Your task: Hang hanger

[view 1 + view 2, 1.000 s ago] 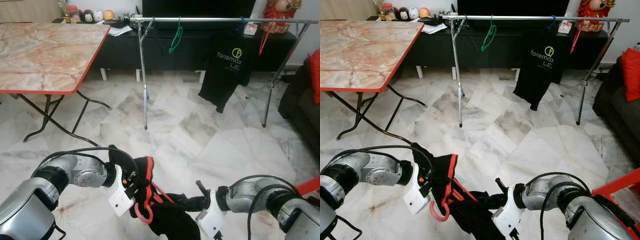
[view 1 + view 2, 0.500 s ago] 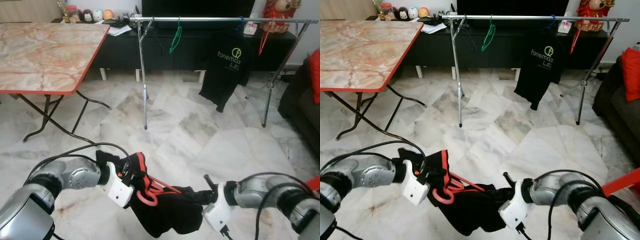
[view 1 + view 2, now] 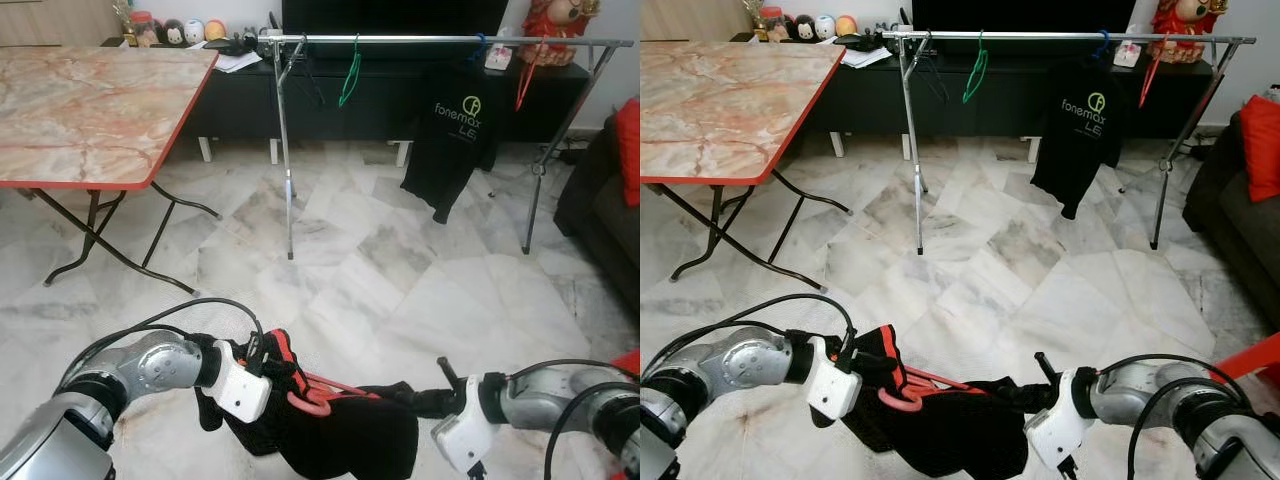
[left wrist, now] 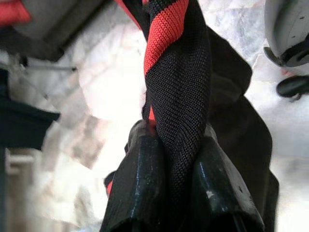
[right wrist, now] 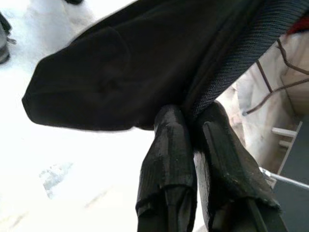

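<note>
- Shirt [image 3: 340,440] now stretching flatter, lower than before, long axis running left-right.
- Left hand [image 3: 268,368] clamping shirt collar by hanger [image 3: 318,398].
- Right hand [image 3: 425,402] pinching shirt's other end.

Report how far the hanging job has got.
Done: the red hanger sits inside the black garment.

In hand: left gripper pinches the red-trimmed edge, right gripper the other side, garment stretched between them low over the floor.

Left: carry it to the clothes rail and hook it on.
</note>
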Motion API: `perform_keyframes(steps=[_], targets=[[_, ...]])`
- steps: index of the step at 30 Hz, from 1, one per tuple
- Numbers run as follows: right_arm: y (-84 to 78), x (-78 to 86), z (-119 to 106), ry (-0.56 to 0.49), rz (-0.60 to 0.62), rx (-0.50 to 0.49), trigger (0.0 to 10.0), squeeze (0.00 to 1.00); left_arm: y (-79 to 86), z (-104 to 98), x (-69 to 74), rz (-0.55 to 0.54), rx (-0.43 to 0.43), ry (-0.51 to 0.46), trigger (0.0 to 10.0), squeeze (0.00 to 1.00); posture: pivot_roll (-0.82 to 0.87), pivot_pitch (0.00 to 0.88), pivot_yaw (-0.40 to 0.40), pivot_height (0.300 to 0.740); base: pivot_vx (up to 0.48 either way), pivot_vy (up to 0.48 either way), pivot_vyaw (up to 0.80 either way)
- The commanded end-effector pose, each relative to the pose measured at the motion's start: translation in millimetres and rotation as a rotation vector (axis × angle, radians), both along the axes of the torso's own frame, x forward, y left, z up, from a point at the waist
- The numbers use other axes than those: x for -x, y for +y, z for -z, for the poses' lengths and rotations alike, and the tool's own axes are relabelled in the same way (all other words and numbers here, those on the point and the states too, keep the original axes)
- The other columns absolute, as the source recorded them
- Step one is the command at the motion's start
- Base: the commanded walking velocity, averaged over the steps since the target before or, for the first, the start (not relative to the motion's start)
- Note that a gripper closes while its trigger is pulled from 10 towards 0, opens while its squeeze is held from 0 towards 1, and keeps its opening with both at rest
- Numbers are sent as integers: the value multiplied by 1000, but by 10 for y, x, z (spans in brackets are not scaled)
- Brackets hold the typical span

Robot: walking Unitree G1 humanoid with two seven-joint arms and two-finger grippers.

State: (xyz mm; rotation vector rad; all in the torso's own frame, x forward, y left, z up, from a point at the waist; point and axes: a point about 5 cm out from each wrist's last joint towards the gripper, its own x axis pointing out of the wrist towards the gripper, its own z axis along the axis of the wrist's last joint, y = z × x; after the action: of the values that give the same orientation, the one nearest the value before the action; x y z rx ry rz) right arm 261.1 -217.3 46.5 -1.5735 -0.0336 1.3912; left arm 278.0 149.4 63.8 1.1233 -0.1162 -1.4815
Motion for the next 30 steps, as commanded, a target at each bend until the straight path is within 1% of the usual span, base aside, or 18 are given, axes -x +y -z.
perform_keyframes(steps=[1,2,4,5,7,10,14,15,17,18,19,20,21,22,25,28,29,30], targets=[[-404,3,-66,14,109,149,0,0,185,11,-14,-86,-20,46,10000,0,-110,0,-53,740,0,0,0],[-404,-32,-109,0,118,142,0,0,150,-20,-12,-86,25,64,10000,0,-109,0,-54,740,0,0,0],[-412,-60,-151,-13,132,133,0,0,120,-64,-10,-85,70,97,10000,0,-108,0,-55,740,0,0,0],[-428,-85,-186,-26,144,132,0,0,109,-88,-4,-88,87,143,10000,0,-107,0,-55,740,0,0,0],[-438,-99,-205,-33,150,133,0,0,106,-97,1,-88,91,171,10000,0,-107,0,-55,740,0,0,0],[-488,-153,-303,-56,173,143,0,0,158,-72,75,-72,26,326,10000,0,-110,0,-55,740,0,0,0],[-550,-216,-453,-82,191,154,0,0,188,-122,153,-66,42,541,10000,0,-119,0,-55,740,0,0,0],[-550,-216,-453,-82,191,154,0,0,188,-122,153,-66,42,541,10000,0,-119,0,-55,740,0,0,0],[-585,-233,-504,-90,198,163,0,0,239,-148,238,-34,6,661,10000,0,-121,0,-57,740,0,0,0],[-585,-233,-504,-90,198,163,0,0,239,-148,238,-34,6,661,10000,0,-121,0,-57,740,0,0,0],[-593,-245,-535,-94,199,164,0,0,300,-133,275,-27,-61,682,10000,0,-120,0,-57,740,0,0,0],[-591,-253,-552,-96,203,161,0,0,326,-116,265,-42,-96,661,10000,0,-118,0,-57,740,0,0,0],[-579,-267,-578,-100,203,157,0,0,342,-77,190,-96,-121,579,10000,0,-115,0,-57,740,0,0,0],[-566,-274,-590,-101,201,155,0,0,336,-72,155,-128,-119,548,10000,0,-115,0,-57,740,0,0,0],[-543,-275,-591,-99,199,150,0,0,316,-73,121,-162,-96,521,10000,0,-115,0,-57,740,0,0,0],[-509,-273,-584,-96,192,139,0,0,297,-56,15,-275,-86,445,10000,0,-118,0,-57,740,0,0,0],[-499,-271,-582,-94,191,134,0,0,297,-50,-7,-304,-90,433,10000,0,-118,0,-57,740,0,0,0],[-486,-267,-581,-90,190,130,0,0,277,-62,-21,-333,-69,437,10000,0,-118,0,-57,740,0,0,0]])
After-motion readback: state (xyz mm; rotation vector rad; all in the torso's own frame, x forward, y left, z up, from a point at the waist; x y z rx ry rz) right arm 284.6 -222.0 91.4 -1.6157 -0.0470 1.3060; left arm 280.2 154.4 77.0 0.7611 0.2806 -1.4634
